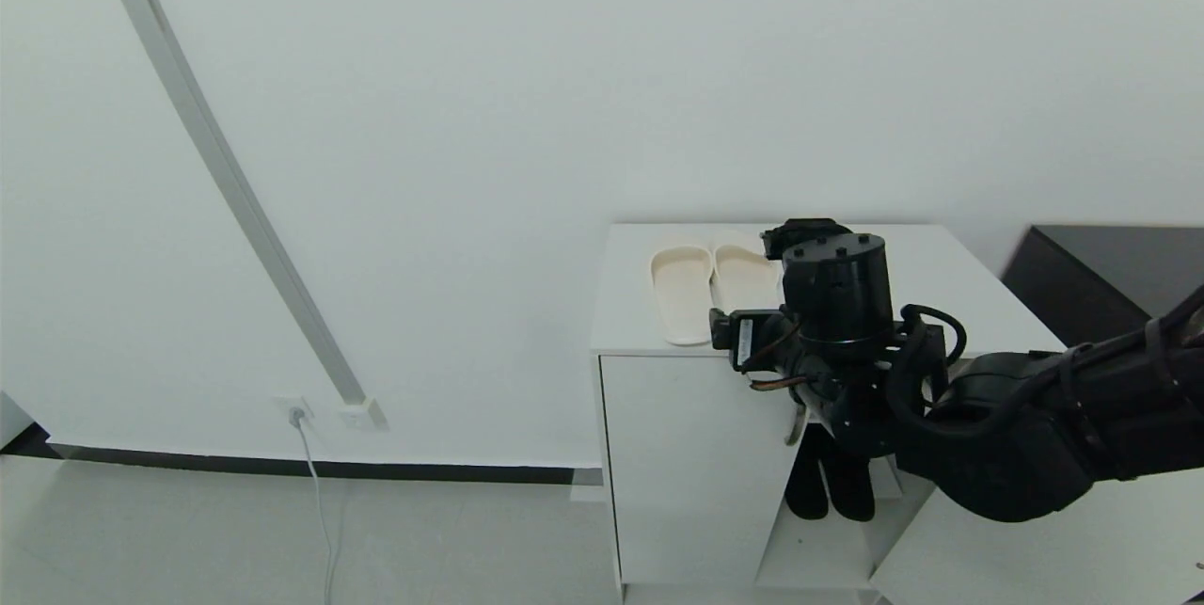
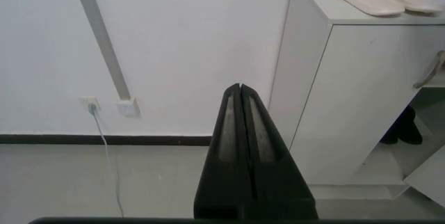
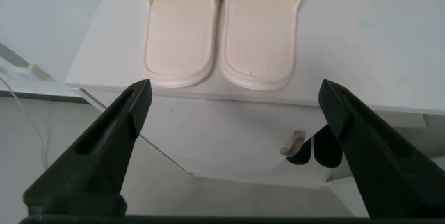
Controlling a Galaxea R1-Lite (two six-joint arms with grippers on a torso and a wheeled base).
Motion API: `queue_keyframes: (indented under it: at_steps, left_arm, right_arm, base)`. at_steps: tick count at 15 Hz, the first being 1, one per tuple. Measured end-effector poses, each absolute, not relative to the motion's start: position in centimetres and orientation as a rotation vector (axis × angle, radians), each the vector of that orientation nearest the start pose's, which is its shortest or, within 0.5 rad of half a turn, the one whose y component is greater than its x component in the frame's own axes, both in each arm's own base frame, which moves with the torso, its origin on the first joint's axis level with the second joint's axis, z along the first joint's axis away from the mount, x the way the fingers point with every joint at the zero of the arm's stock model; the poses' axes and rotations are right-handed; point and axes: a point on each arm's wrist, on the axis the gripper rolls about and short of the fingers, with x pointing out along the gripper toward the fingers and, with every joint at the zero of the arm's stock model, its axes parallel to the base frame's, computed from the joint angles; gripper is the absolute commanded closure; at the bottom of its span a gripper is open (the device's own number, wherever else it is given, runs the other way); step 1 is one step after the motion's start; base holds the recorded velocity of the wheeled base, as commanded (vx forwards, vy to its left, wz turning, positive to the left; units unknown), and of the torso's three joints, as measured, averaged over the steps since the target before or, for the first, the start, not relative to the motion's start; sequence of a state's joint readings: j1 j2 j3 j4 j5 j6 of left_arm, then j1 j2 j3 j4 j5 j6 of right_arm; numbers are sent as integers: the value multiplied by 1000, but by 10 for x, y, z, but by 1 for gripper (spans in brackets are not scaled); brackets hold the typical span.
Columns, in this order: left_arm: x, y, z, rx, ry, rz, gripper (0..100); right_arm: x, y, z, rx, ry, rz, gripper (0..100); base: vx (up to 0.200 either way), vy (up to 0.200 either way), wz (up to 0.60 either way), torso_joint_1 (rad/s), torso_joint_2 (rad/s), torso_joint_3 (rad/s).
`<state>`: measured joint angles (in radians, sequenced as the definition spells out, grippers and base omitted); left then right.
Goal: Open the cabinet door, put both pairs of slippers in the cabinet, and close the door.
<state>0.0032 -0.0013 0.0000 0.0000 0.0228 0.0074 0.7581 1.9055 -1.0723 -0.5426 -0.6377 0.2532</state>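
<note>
Cream slippers (image 1: 710, 290) lie side by side at the front left corner of the cabinet (image 1: 941, 285) top, and the black pair (image 1: 830, 483) already stands on the shelf inside, past the open door (image 1: 1016, 539). We judge the second pair is not yet in hand. Our right claw (image 3: 234, 92) hangs wide open at the front edge just before them, and our left claw (image 2: 240, 95) is pressed shut, well apart. Next we must close the wide jaws on both cream slippers and lower them to the shelf.
</note>
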Motion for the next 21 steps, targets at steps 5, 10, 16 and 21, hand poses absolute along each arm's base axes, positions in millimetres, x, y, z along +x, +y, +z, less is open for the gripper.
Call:
queue_keyframes:
  at_steps: [5,10,16,21]
  left_arm:
    - [-23,0,75,6,-1,24,100]
    - [-23,0,75,6,-1,23,100]
    - [-23,0,75,5,-1,24,100]
    - [-23,0,75,6,-1,24,100]
  right_arm:
    - [271,250,168,72,237,116,0]
    - [279,257,140,67,229,123,0]
    - [306,260,120,55,225,136,0]
    - [346,265,120,46,169,114,0]
  base:
    - [200,0,0,-2,0,4]
    - [160,0,0,8,2,-1]
    - [0,0,0,0,0,0]
    - [0,0,0,0,0,0]
